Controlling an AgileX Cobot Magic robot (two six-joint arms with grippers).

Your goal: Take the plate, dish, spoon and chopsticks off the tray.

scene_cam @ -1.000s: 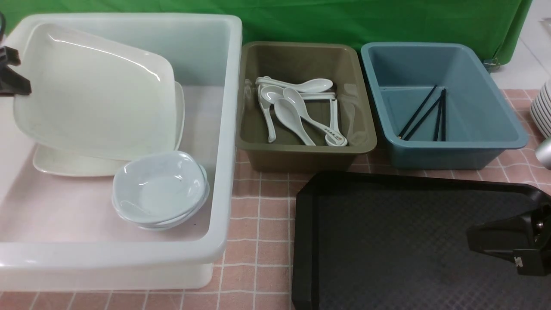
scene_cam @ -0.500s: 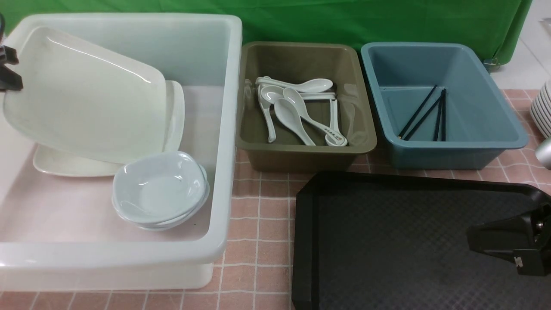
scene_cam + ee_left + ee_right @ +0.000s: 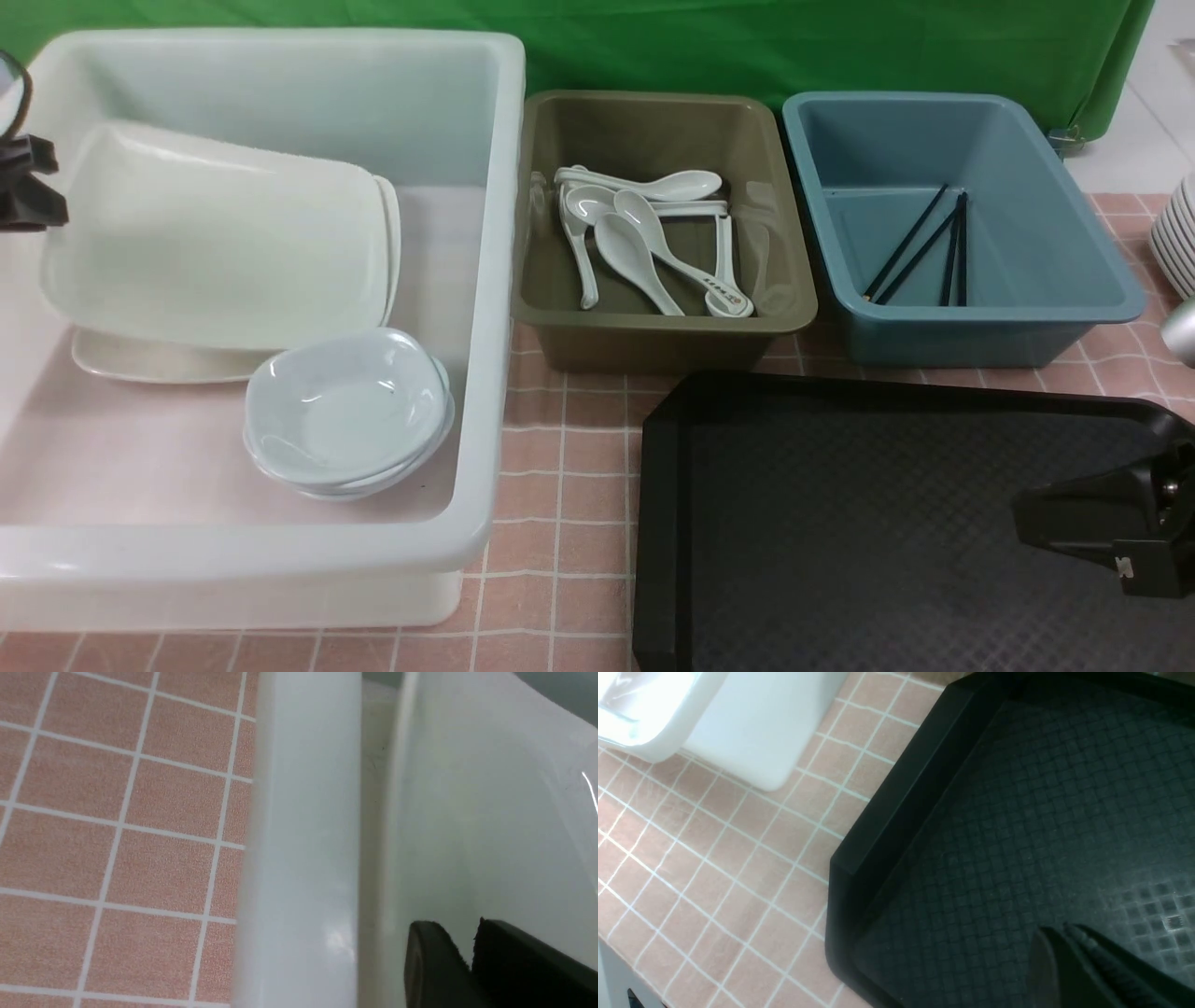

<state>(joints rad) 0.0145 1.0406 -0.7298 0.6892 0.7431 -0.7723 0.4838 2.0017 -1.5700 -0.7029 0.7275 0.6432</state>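
Front view: left gripper (image 3: pixel 28 191) at the far-left rim of the white tub (image 3: pixel 485 280), beside the plate (image 3: pixel 215 247).
Change: half a second ago the plate hung tilted, raised edge by the pincer; now it is flatter but still tilted over the stacked plate (image 3: pixel 140 359) under it.
Left pincer: left wrist view shows the fingertips (image 3: pixel 430 956) with a narrow gap, plate surface (image 3: pixel 490 826) behind them; looks released, though I cannot tell if the rim is fully clear.
Right pincer: right gripper (image 3: pixel 1074 527) clenched, holding nothing, hovers over the tray (image 3: pixel 840 523).
Tray: bare texture below and ahead of the right pincer (image 3: pixel 1059 947); nothing on the visible part.
Spoons (image 3: pixel 644 238): in the olive tub (image 3: pixel 653 331).
Chopsticks (image 3: pixel 924 245): in the blue tub (image 3: pixel 971 322).
Small dishes (image 3: pixel 345 411): stacked in the white tub, just beside the plate.
Meaning: plate drop looks like the last item; the task seems essentially done.
Next: left arm should back away without nudging the plate.
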